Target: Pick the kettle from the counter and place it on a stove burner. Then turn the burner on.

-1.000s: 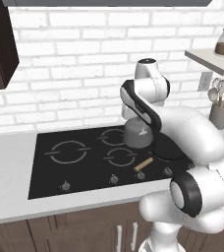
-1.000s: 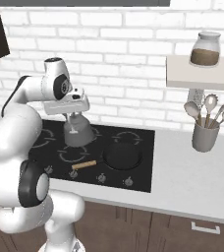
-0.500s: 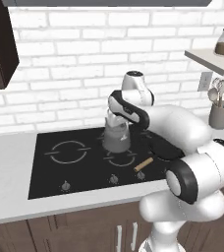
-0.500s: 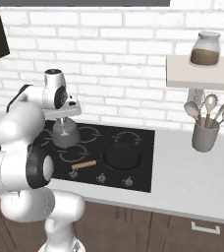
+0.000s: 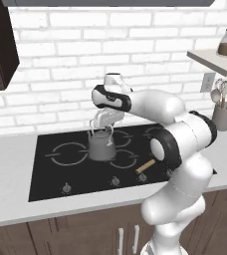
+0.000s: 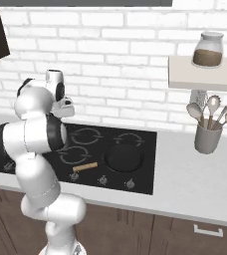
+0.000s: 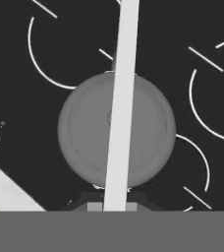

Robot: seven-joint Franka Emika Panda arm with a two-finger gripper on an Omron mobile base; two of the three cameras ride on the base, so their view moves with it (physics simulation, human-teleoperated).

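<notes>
The small silver-grey kettle [image 5: 101,148] hangs low over the black cooktop, just right of the large single-ring stove burner [image 5: 67,153]. My gripper [image 5: 101,125] is shut on the kettle's thin arched handle [image 7: 122,93] from above. Whether the kettle's base touches the glass I cannot tell. In the hand view the round kettle [image 7: 84,133] lies straight below, between ring markings, with my gripper [image 7: 115,205] closed at the handle's near end. In the right base view my own arm hides the kettle; the gripper [image 6: 65,107] sits behind the elbow. The pale counter [image 5: 11,211] surrounds the cooktop.
A dark pan [image 6: 123,157] with a wooden handle [image 5: 145,167] sits on the cooktop's right side. Knobs [image 5: 115,182] line the cooktop's front edge. A grey utensil cup [image 6: 207,138] stands on the right counter below a wall shelf [image 6: 205,74] holding a glass jar [image 6: 207,50].
The arm has swung left across the cooktop with the kettle in its grip, from above the middle rings to beside the large left burner. The kettle now hangs lower.
</notes>
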